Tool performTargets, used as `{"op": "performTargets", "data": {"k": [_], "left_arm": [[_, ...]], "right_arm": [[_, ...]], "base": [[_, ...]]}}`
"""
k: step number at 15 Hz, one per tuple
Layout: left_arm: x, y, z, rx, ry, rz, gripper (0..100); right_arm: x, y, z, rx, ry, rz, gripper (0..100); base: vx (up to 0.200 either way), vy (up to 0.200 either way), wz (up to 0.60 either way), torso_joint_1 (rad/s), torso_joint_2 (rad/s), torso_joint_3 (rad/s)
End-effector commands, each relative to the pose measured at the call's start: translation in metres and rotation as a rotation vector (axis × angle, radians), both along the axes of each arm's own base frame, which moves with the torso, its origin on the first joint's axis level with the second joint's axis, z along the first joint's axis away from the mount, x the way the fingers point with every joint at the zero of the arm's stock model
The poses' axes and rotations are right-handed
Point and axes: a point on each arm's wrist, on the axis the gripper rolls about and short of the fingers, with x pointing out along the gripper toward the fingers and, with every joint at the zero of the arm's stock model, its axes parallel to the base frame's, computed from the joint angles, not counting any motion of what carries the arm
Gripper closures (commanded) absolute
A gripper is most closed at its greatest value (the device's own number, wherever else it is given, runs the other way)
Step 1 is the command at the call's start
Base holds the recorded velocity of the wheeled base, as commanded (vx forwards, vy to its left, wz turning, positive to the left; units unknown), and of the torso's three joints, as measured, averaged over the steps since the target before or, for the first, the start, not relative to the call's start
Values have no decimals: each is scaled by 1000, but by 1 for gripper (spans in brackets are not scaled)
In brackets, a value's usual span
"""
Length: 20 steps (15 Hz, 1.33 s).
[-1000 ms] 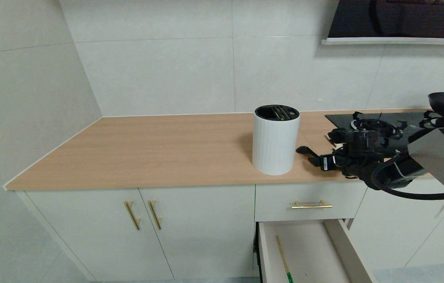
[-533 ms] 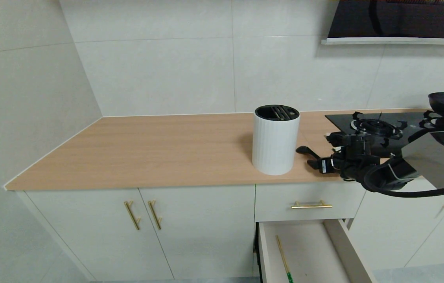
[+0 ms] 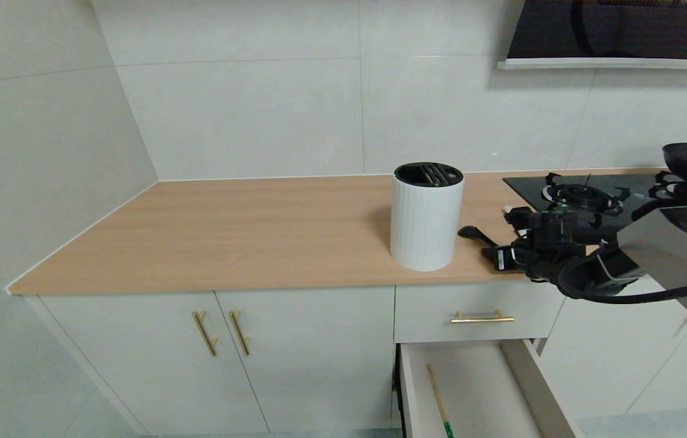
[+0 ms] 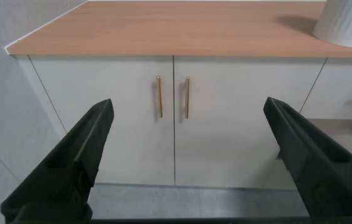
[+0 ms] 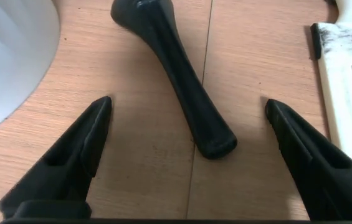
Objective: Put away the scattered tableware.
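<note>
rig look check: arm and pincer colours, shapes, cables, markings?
Right arm: boxy silver-grey forearm, black wrist, thick black cable looped beneath, small white label by the black right pincer. Left pincer: two matte black wedge-shaped fingers, no markings visible.

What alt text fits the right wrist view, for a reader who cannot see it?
The open right pincer hovers over a black utensil handle lying on the wooden countertop. A white ribbed holder and a white perforated item flank the handle.
</note>
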Motion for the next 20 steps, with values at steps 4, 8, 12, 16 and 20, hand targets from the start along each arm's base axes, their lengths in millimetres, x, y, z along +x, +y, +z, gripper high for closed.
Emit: {"op": "performTargets", "data": {"k": [4,8,12,16,20], "left_arm": [[0,0,0,0,2,1,0],[0,0,0,0,2,1,0],[0,0,0,0,2,1,0],[0,0,0,0,2,1,0],[0,0,0,0,2,1,0]], "right_arm": [[0,0,2,0,-4,0,100],[-4,1,20,11,-27,-7,100],[-31,2,79,107,45,-44,100],[-88,7,127,143,129,-51,100],[-151,17,130,132,111,-5,100]], "base": [[0,0,0,0,0,0],[0,0,0,0,0,0],[0,0,0,0,0,0],[0,0,0,0,0,0],[0,0,0,0,0,0]]}}
